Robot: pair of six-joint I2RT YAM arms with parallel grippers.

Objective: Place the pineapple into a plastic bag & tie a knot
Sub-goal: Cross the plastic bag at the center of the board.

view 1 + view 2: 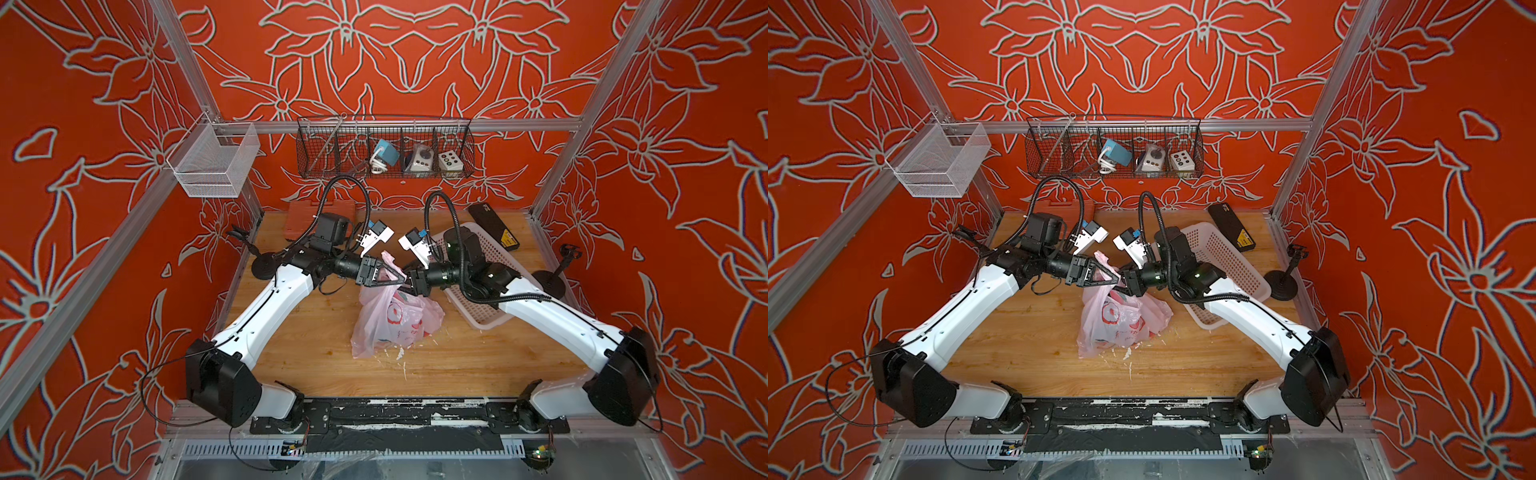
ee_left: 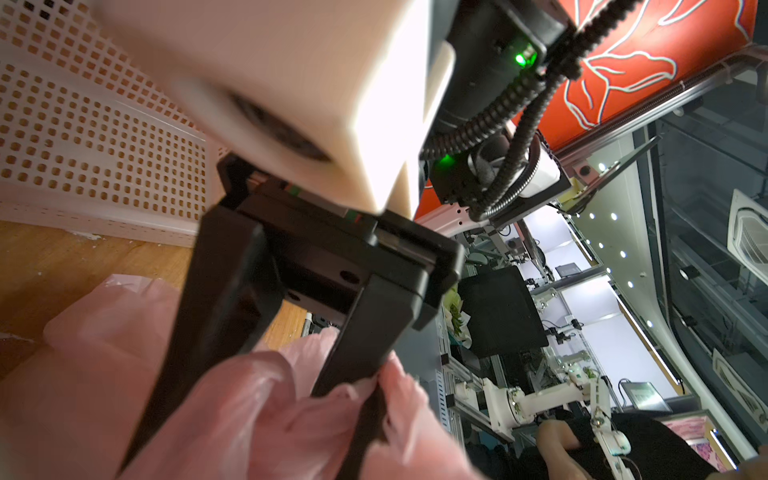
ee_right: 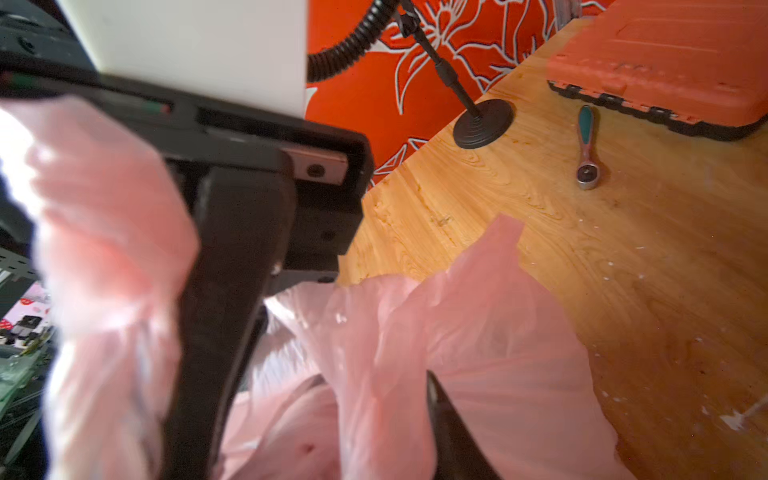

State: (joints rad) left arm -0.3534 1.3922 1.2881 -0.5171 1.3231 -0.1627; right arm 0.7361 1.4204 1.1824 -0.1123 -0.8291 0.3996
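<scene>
A wooden surface is enclosed by red flower-patterned walls. The left arm and the right arm are extended over it from the near corners, and their wrists are set almost nose to nose above the middle. A black wire basket is hung on the far rail. A white perforated basket is laid on the right side of the surface, partly under the right arm.

The plastic bag, pale pink with red prints, is placed at the middle of the surface, just left of that basket. Its bulged lower part is rested on the wood and its top is held up at the two tools. What fills it cannot be made out.

An orange case is placed at the far left edge, and a black box at the far right.

The left tool is fully closed. Pink film is pinched at its tip, and creases are fanned out from there in the left wrist view. The right tool is positioned tip to tip with it. Its fingers are held partly apart, with bag film gathered between and over them. The tips are buried, so whether the film is clamped cannot be told.

A small ratchet is laid near the orange case.
</scene>
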